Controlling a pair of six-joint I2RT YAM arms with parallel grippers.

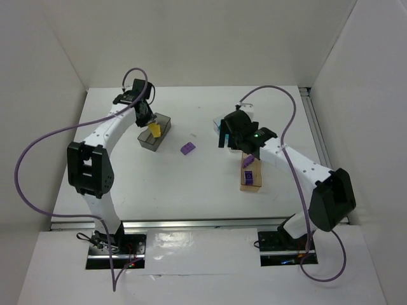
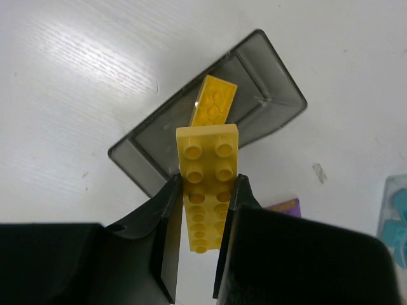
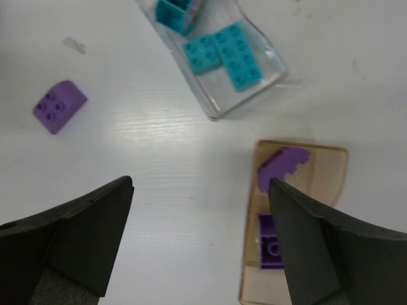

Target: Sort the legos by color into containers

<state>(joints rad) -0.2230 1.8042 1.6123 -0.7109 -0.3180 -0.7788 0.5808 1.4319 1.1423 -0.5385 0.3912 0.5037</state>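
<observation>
My left gripper (image 2: 206,187) is shut on a long yellow lego (image 2: 206,178) and holds it above the smoky dark grey bin (image 2: 267,70), which has another yellow lego (image 2: 213,105) inside. In the top view the left gripper (image 1: 151,124) is over that bin (image 1: 147,142). My right gripper (image 3: 200,190) is open and empty above the table, between a loose purple lego (image 3: 58,106) and the tan-orange bin (image 3: 337,159) holding two purple legos (image 3: 283,164). The clear bin (image 3: 213,108) holds teal legos (image 3: 236,54).
The loose purple lego (image 1: 187,148) lies on the white table between the grey bin and the right arm (image 1: 299,165). The tan-orange bin (image 1: 251,176) sits under the right forearm. White walls enclose the table on the back and both sides.
</observation>
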